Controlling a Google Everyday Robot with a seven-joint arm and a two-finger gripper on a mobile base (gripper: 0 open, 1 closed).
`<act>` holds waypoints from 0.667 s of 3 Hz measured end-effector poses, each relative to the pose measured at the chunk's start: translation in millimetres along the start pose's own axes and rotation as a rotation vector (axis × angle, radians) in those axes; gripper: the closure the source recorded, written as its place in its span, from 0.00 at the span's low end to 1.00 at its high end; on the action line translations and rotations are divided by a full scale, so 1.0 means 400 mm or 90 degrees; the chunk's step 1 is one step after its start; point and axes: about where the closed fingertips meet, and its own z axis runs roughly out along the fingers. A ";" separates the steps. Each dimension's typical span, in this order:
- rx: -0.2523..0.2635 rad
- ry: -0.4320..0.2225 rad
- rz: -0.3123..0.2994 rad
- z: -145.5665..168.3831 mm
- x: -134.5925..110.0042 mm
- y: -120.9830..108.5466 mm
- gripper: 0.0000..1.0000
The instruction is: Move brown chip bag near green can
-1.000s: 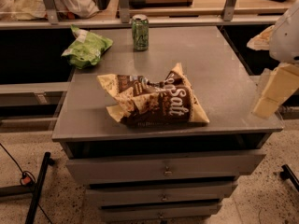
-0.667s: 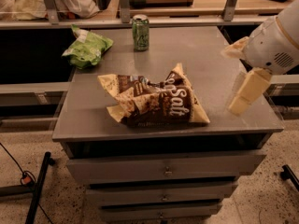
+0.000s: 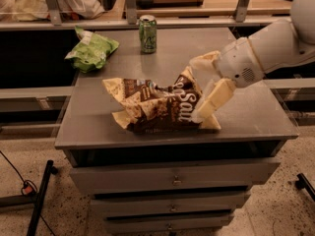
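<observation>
The brown chip bag (image 3: 155,107) lies crumpled on the grey cabinet top (image 3: 251,119), near its front middle. The green can (image 3: 147,34) stands upright at the back of the top, well behind the bag. My gripper (image 3: 195,90) reaches in from the right on a white arm and is at the bag's right end. Its two cream fingers (image 3: 212,100) are spread apart, one above the bag's upper right corner and one down against its right side. The gripper is open and holds nothing.
A smaller bright-green snack bag (image 3: 91,50) lies at the back left of the top. The cabinet has drawers (image 3: 172,180) below. A counter with metal posts (image 3: 130,1) runs behind. A black stand leg and cable (image 3: 37,195) are on the floor at left.
The arm has swung in from the right edge of the view to the left, and the gripper has come down onto the bag's right end. The bag and can have not moved.
</observation>
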 end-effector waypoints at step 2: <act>0.030 -0.027 -0.012 0.110 0.002 0.004 0.00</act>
